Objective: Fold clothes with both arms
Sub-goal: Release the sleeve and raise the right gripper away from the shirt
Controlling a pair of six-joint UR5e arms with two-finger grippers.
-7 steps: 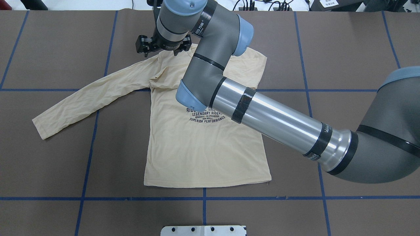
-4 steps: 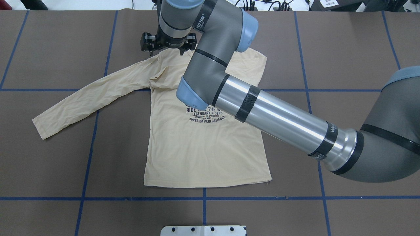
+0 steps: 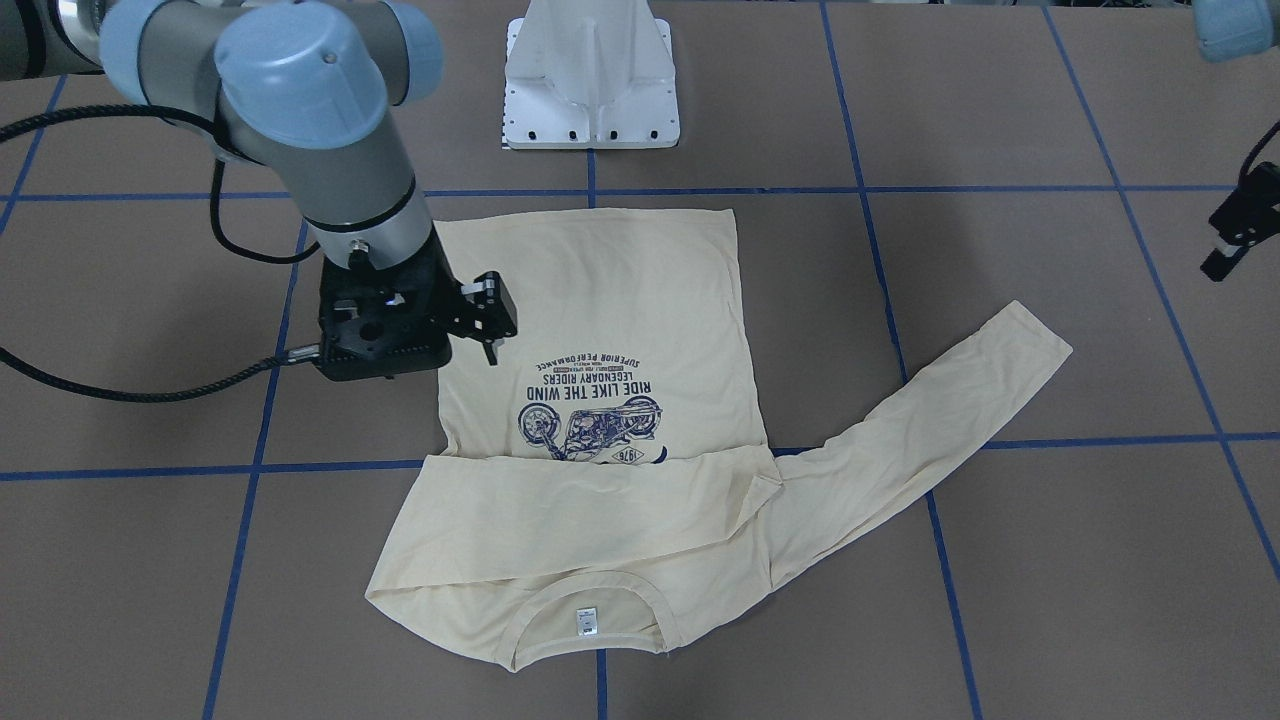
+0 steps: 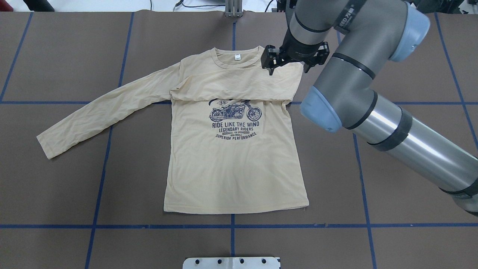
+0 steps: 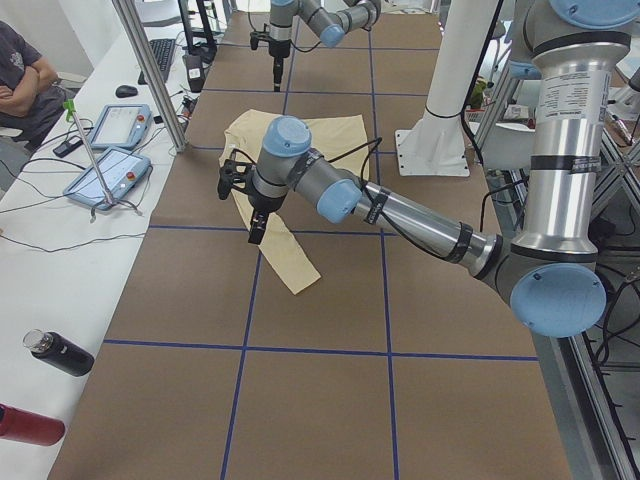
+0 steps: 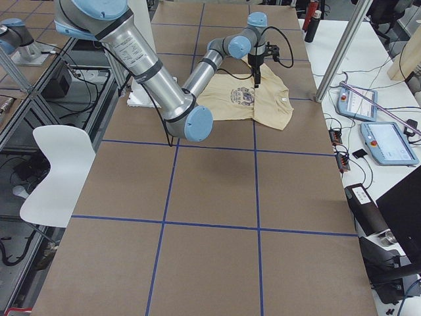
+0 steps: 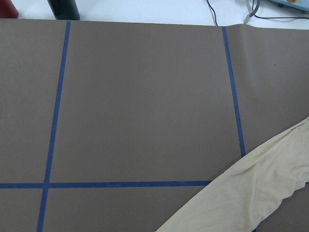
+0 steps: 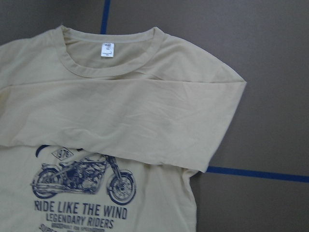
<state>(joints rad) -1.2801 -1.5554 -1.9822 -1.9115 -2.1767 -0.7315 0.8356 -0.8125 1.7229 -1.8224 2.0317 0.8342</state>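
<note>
The clothes are one cream-yellow long-sleeved shirt [image 4: 231, 168] lying flat, print up, with its white neck label [image 4: 236, 57] at the far collar. One sleeve [image 4: 239, 84] is folded across the chest. The other sleeve [image 4: 101, 112] stretches out over the table, and its middle part shows in the left wrist view [image 7: 260, 193]. My right gripper [image 4: 293, 61] hovers over the shirt's shoulder beside the collar, open and empty, and it also shows in the front view [image 3: 420, 325]. My left gripper [image 3: 1228, 235] hangs beyond the outstretched sleeve, only partly in view. I cannot tell whether it is open or shut.
The white pedestal base [image 3: 590, 80] stands at the robot's side of the brown, blue-taped table [image 4: 392, 56]. Along the operators' side are control tablets [image 5: 105, 150], a metal post [image 5: 150, 70], bottles [image 5: 55, 352] and a seated person [image 5: 25, 75]. A white chair [image 6: 56, 171] stands off the table.
My right arm has swung across the far edge of the shirt, from one shoulder to the other, uncovering the collar and the print. The shirt has not moved.
</note>
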